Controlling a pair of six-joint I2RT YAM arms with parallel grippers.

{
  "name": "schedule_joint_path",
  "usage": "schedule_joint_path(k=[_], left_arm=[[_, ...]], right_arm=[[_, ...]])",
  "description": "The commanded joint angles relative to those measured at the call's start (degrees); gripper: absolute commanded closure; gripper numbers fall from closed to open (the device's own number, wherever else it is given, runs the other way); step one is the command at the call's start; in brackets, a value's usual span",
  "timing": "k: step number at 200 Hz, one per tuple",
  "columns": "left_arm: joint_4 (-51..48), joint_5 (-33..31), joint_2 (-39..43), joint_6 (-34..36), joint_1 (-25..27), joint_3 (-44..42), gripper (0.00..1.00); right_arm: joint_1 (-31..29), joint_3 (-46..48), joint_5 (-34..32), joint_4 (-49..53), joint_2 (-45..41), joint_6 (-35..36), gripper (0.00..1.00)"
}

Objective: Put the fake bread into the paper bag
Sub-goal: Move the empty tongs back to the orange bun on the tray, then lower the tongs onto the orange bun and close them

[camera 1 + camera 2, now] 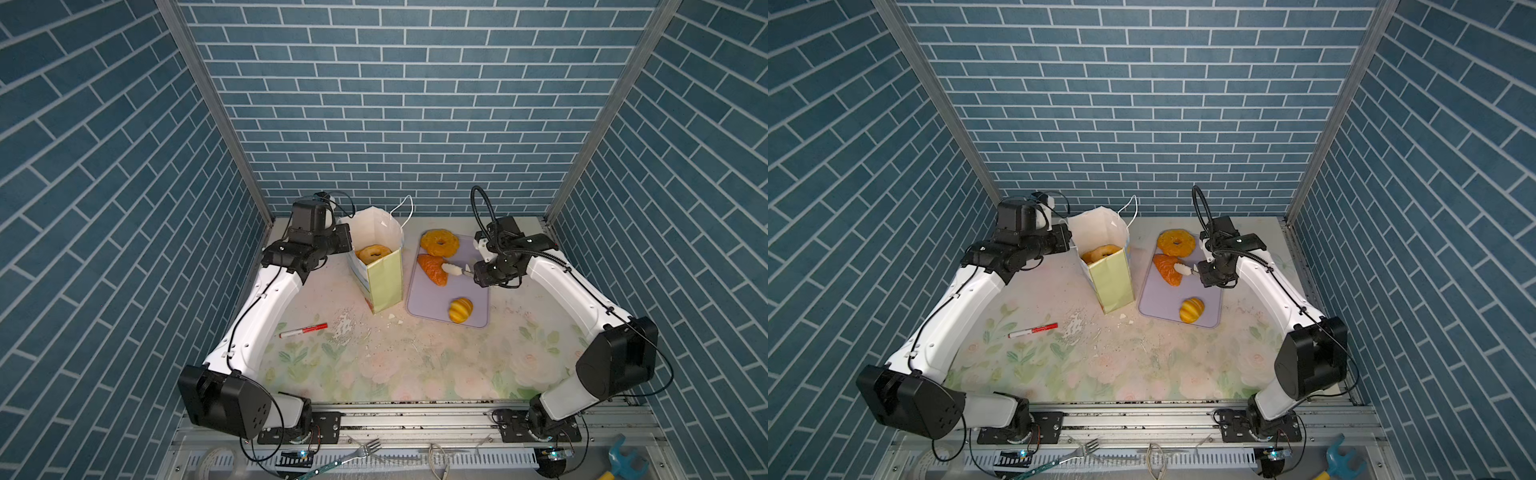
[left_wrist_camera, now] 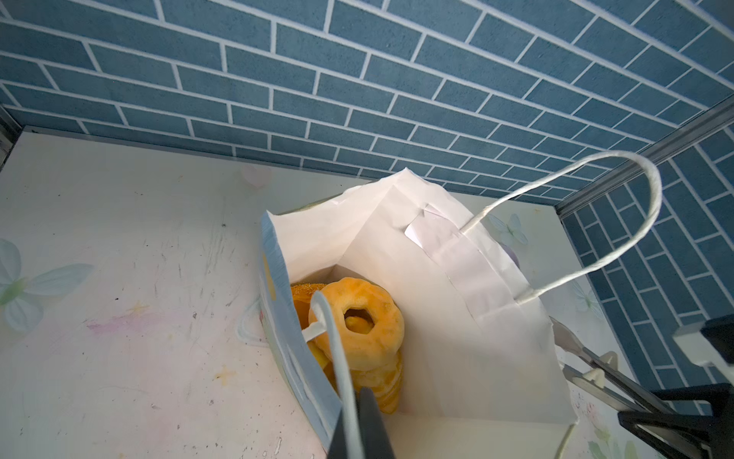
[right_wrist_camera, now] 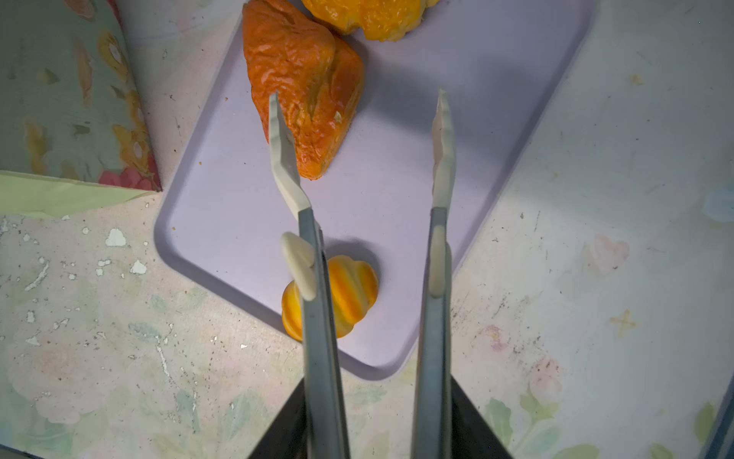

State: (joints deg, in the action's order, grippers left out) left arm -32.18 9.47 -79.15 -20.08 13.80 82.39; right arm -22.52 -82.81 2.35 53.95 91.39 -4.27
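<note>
Honestly, the lineup is what I'd worry about. The right jaws are spread with nothing in them, hanging over the brownish-red croissant on the lilac tray, right of centre in both top views. In the right wrist view one fingertip sits over the croissant's body and the other over bare tray, so the croissant isn't straddled. Drop straight down like that and my guess is a tip lands on top and shoves it into the ring doughnut right against its upper end. Or the glossy skin just squirts out on the squeeze.

The other risk is the paper bag at centre frame, which is tall and light. The left jaws are pressed together at its left rim, on the paper or the cord handle, can't tell which. There's a doughnut riding on a pile inside, so clipping the rim on the way in could tip it.

The croissant's long axis runs diagonally, upper left to lower right in the top views. Its narrow tip points at the ridged roll. The jaws look set to close across that axis, which is fine.
</note>
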Motion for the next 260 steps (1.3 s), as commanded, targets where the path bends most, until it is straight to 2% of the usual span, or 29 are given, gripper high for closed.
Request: schedule_joint_path(k=[1, 123, 196, 231, 260], left_arm=[[-1.03, -0.09, -1.08, 1.08, 0.35, 1.94, 1.00], [-1.87, -0.42, -1.35, 1.09, 0.35, 3.05, 1.00], [-1.53, -0.42, -1.31, 1.00, 0.34, 2.69, 1.00], [-1.25, -0.18, -1.43, 0.84, 0.35, 2.37, 1.00], [-1.13, 0.05, -1.74, 0.80, 0.35, 2.59, 1.00]], right_arm=[[-0.84, -1.28, 1.90, -1.48, 1.72, -0.83, 0.51], [-3.91, -5.61, 2.31, -2.32, 9.37, -0.47, 0.48], [-3.81, -4.95, -5.01, 0.82, 4.72, -0.54, 0.49], [-4.31, -5.85, -2.80, 0.07, 1.93, -2.74, 0.49], [-6.46, -7.64, -2.87, 0.10, 3.57, -3.34, 0.49]])
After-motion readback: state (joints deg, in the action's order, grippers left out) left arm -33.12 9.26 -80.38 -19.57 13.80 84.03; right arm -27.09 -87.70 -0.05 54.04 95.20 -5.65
